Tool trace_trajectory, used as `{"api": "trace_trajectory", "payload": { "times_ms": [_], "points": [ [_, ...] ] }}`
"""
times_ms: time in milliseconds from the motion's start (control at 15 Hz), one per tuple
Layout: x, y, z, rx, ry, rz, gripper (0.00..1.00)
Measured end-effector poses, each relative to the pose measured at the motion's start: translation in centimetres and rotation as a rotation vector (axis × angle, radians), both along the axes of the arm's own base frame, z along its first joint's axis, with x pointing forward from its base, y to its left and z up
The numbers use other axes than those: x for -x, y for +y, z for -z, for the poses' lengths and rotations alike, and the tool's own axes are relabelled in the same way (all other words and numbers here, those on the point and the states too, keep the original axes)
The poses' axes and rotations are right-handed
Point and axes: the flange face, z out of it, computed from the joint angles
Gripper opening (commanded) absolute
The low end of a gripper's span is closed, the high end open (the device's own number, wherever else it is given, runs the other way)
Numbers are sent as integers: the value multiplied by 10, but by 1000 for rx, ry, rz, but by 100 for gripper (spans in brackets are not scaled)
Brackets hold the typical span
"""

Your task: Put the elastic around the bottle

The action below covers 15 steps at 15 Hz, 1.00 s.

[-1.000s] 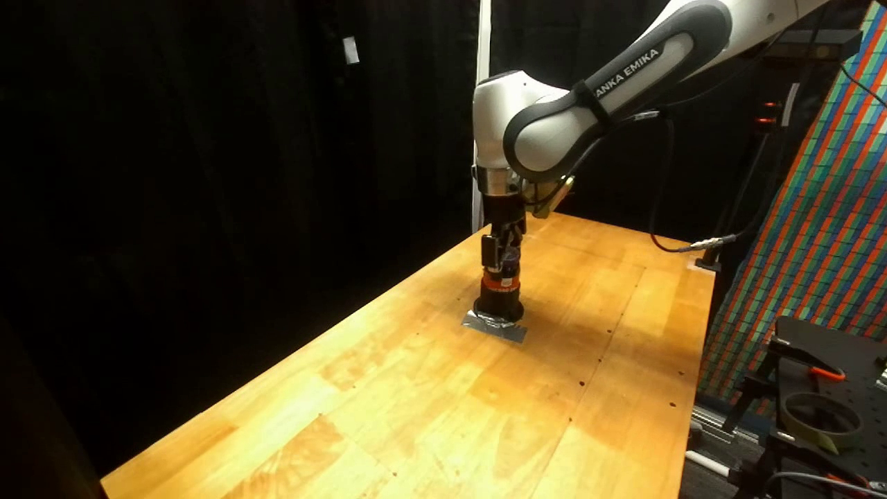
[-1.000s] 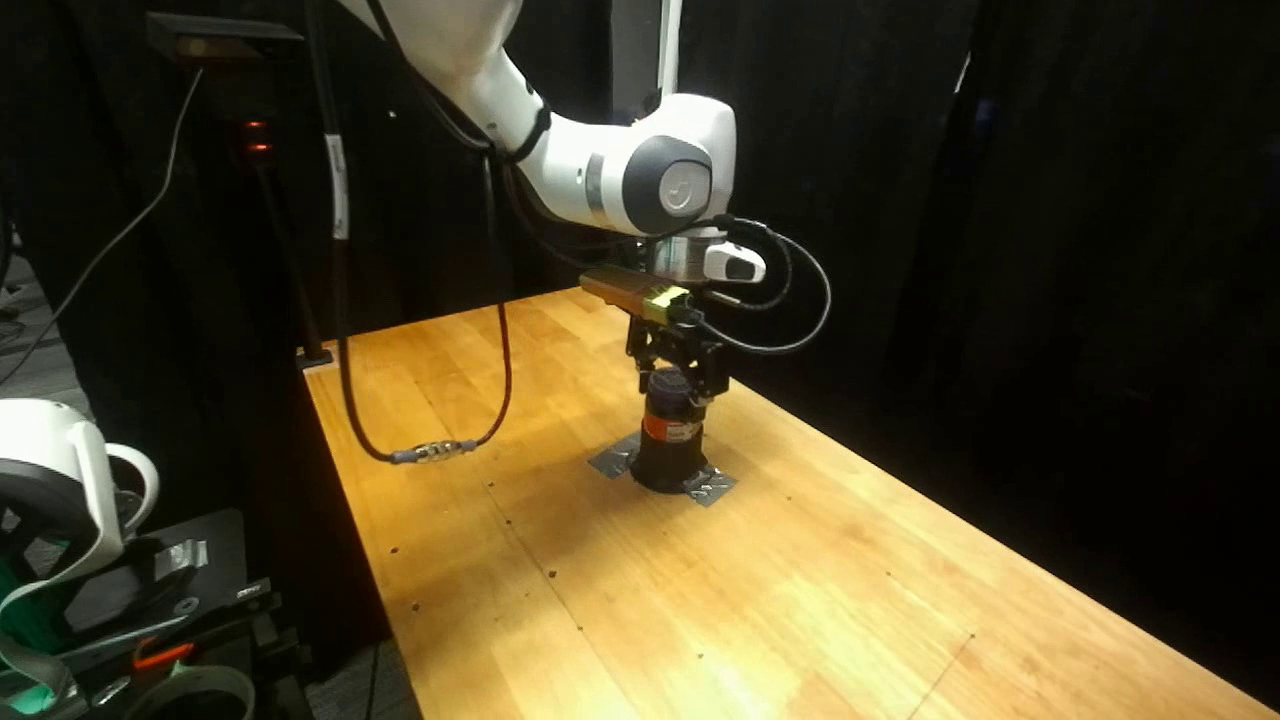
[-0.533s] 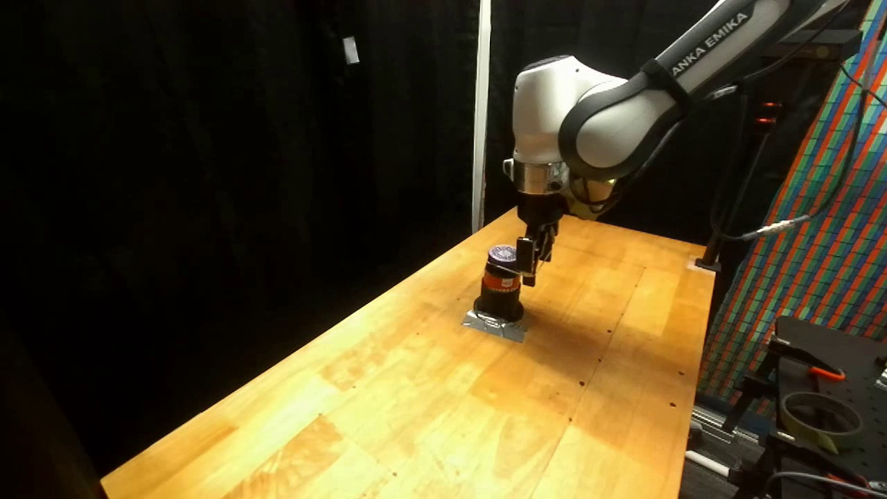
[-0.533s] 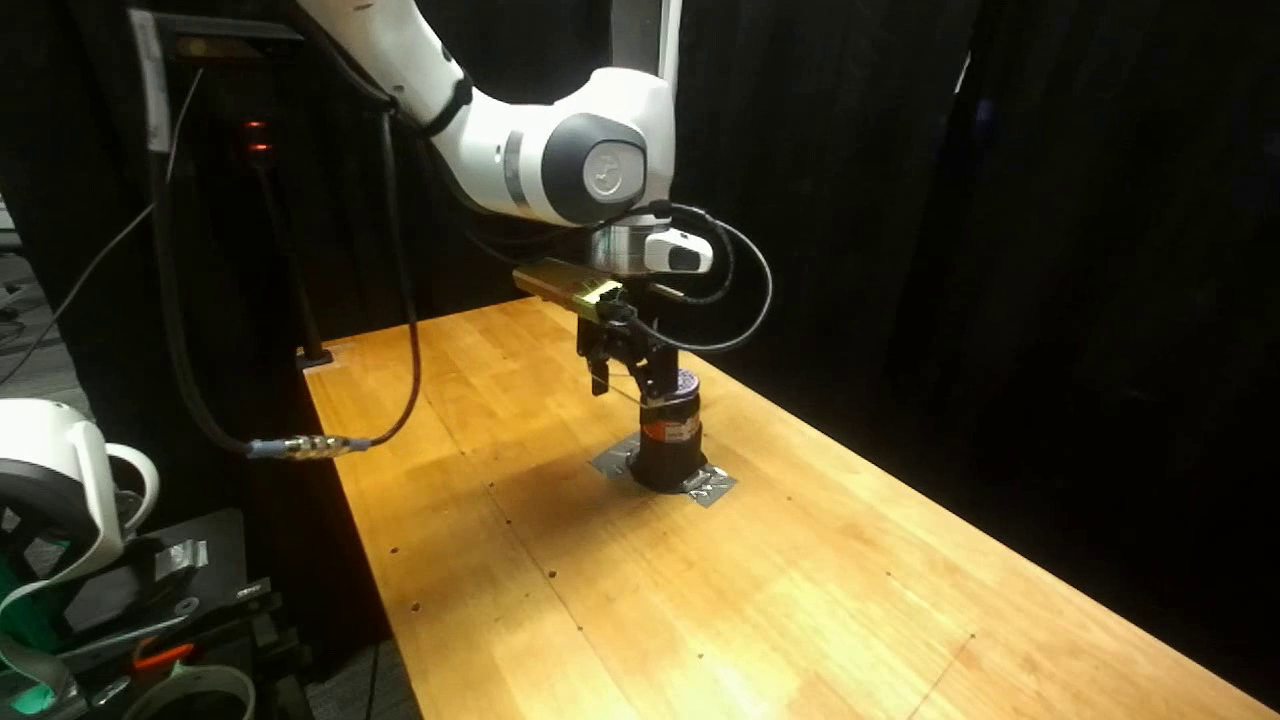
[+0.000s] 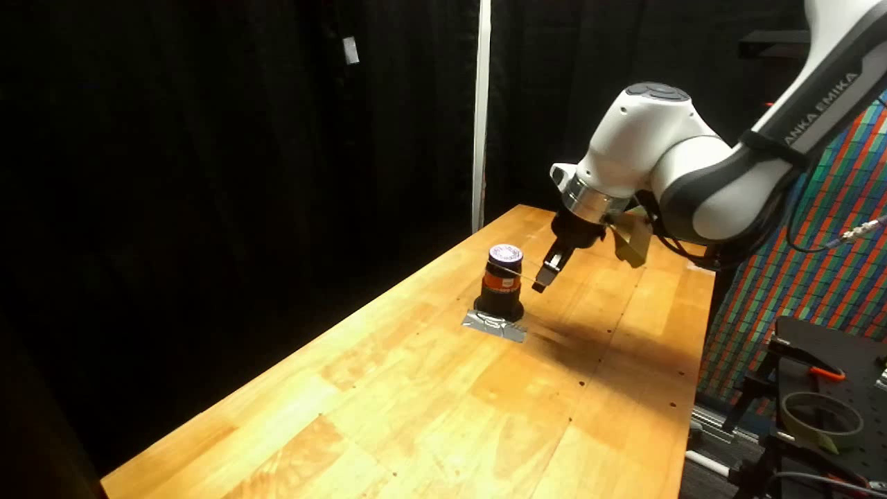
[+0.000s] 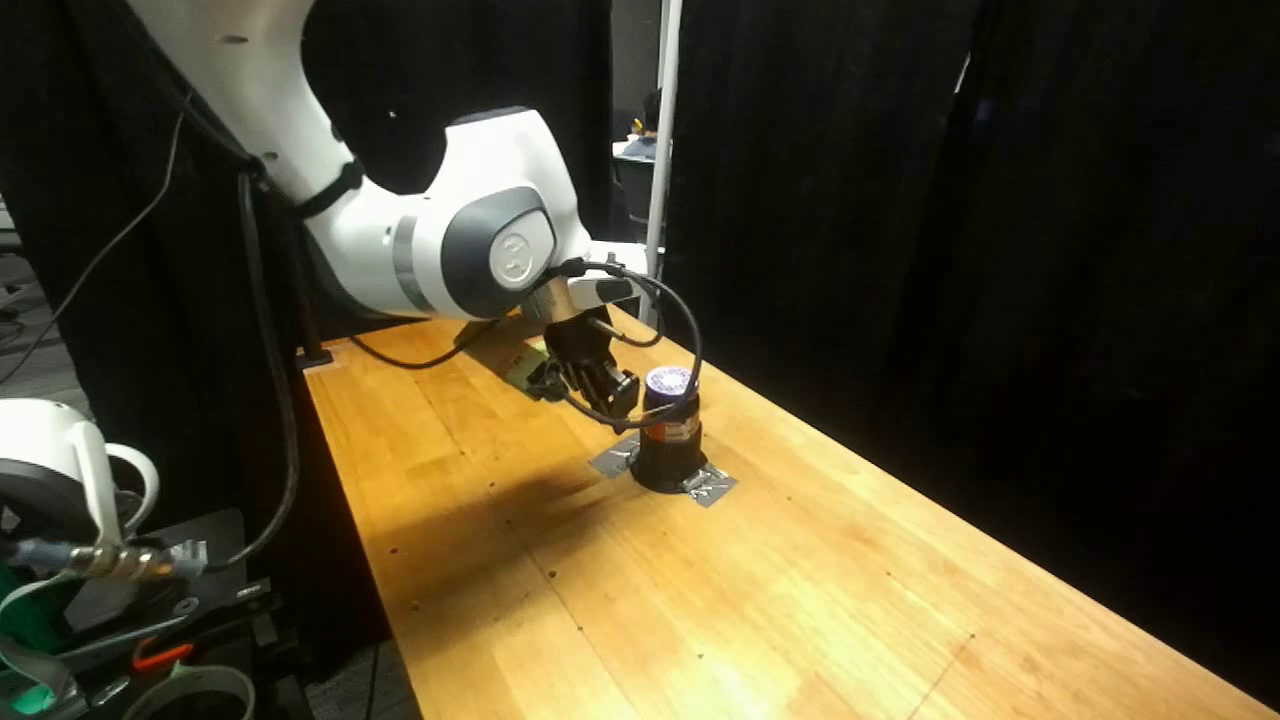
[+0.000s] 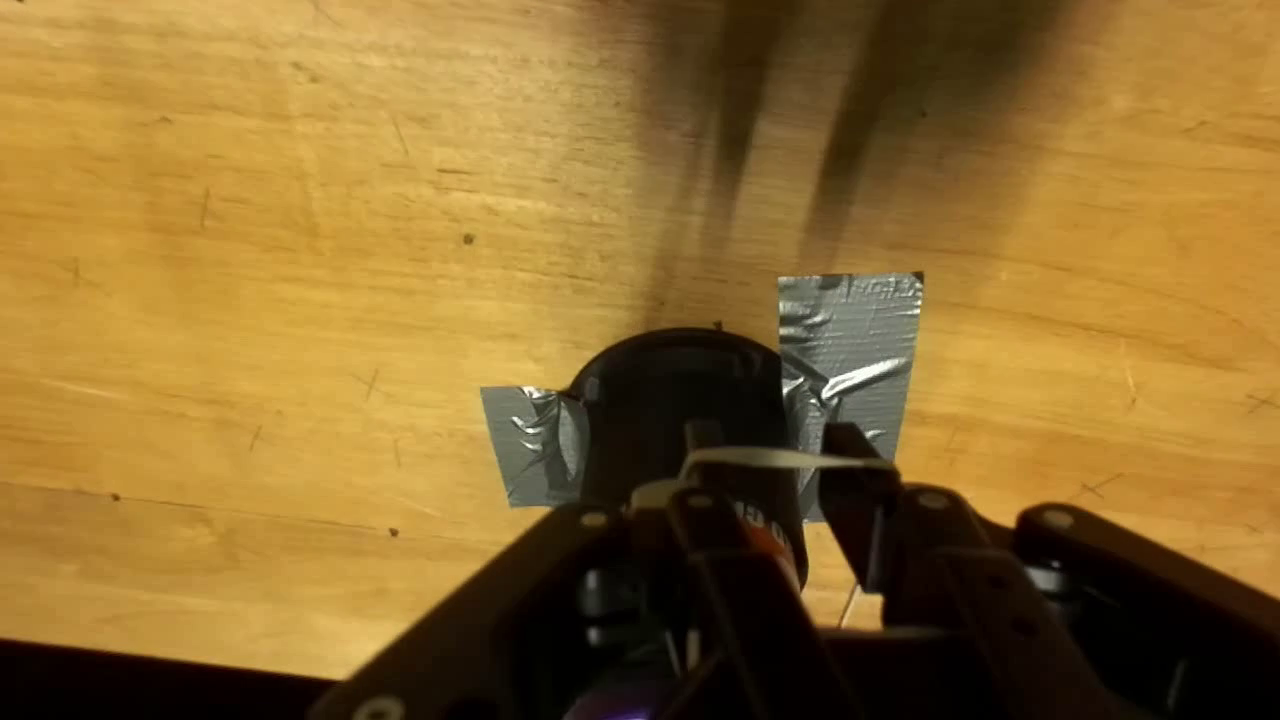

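Observation:
The bottle (image 5: 500,302), dark with an orange band and a pale purple top, stands upright in both exterior views, its foot taped to the table. Beside its upper half, my tilted gripper (image 5: 540,285) has its fingertips low and angled toward it. A thin pale elastic (image 5: 523,276) runs from around the bottle's upper part across to the fingers. In the wrist view, that elastic (image 7: 770,457) stretches over the outside of both fingers (image 7: 850,480), which stand apart with a gap between them. The bottle (image 7: 680,380) shows behind the left finger; the elastic's far side is hidden there.
Strips of silver duct tape (image 7: 850,330) lie at the bottle's foot on the wooden table (image 5: 416,416). A cable loop (image 6: 694,335) hangs off the wrist, passing in front of the bottle in an exterior view. A dark side cart (image 5: 831,346) stands off the table's edge.
The gripper has pulled back from over the bottle's top to its side and tilted. Its fingers have come closer together. The elastic now spans from bottle to fingers.

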Motion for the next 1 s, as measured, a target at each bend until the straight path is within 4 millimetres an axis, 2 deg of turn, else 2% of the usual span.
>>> {"api": "trace_trajectory", "payload": {
  "times_ms": [133, 200, 400, 533, 733, 1000],
  "points": [
    [12, -7, 5, 1, -72, -1, 4],
    [12, -13, 2, 5, -105, 7, 9],
    [1, -21, -17, 0, -203, 56, 12],
    [-5, -16, -23, -13, -254, 93, 9],
    [-6, -1, -20, -33, -310, 139, 7],
    [11, 22, -6, -46, -402, 191, 8]
  ]
}}
